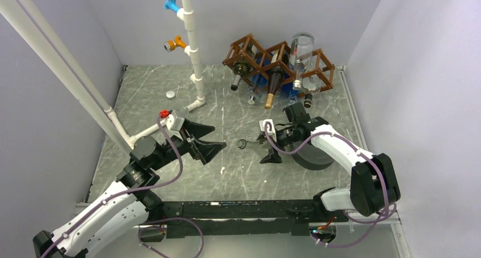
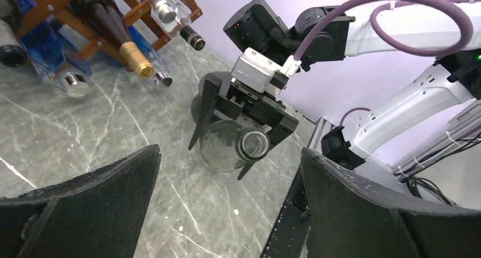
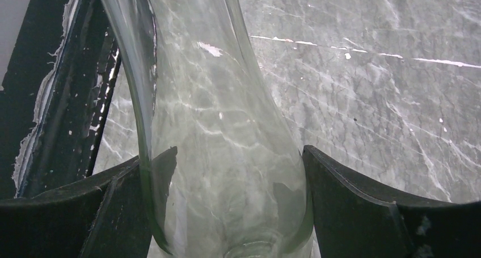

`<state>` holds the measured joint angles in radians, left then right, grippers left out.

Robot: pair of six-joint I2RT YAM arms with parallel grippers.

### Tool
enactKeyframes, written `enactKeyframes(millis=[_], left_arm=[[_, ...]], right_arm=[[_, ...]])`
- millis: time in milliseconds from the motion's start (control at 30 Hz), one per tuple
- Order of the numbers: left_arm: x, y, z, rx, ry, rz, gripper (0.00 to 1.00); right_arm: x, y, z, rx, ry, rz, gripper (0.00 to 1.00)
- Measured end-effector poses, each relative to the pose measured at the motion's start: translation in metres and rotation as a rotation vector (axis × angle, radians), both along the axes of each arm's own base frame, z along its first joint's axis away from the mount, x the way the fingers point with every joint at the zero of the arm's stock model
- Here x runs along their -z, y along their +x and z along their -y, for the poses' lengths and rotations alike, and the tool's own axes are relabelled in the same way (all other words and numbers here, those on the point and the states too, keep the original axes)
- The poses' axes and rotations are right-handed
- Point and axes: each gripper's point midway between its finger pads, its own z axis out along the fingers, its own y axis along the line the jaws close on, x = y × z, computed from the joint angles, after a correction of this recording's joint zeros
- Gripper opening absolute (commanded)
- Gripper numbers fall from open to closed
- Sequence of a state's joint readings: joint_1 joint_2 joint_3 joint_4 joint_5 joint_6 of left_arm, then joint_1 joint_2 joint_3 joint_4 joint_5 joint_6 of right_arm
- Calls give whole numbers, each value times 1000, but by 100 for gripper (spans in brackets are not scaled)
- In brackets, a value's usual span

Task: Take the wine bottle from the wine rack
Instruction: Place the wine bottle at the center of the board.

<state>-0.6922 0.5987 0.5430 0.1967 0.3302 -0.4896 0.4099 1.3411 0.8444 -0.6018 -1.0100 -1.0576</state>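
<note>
bottle in right jaws, clear of rack

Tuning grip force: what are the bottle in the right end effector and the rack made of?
Bottle: clear, glossy, probably glass: table veining shows through it. Rack: brown, matte, looks like wood: thin square slats, though grain isn't visible.

Top camera looks down from behind; both wrist cameras face the same clear bottle.

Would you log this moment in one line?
right gripper: holding clear glass wine bottle, off brown wooden lattice rack | left gripper: open, empty
</note>
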Motion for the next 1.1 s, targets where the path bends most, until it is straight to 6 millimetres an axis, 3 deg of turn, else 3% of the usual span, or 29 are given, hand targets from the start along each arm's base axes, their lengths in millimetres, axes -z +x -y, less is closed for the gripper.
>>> enactKeyframes(millis=[433, 1100], left_arm=[[29, 11, -10, -87, -34, 94, 99], [46, 26, 12, -51, -16, 233, 99]], right_arm=[[-5, 9, 10, 60, 41, -54, 11], [-8, 16, 17, 101, 85, -114, 11]])
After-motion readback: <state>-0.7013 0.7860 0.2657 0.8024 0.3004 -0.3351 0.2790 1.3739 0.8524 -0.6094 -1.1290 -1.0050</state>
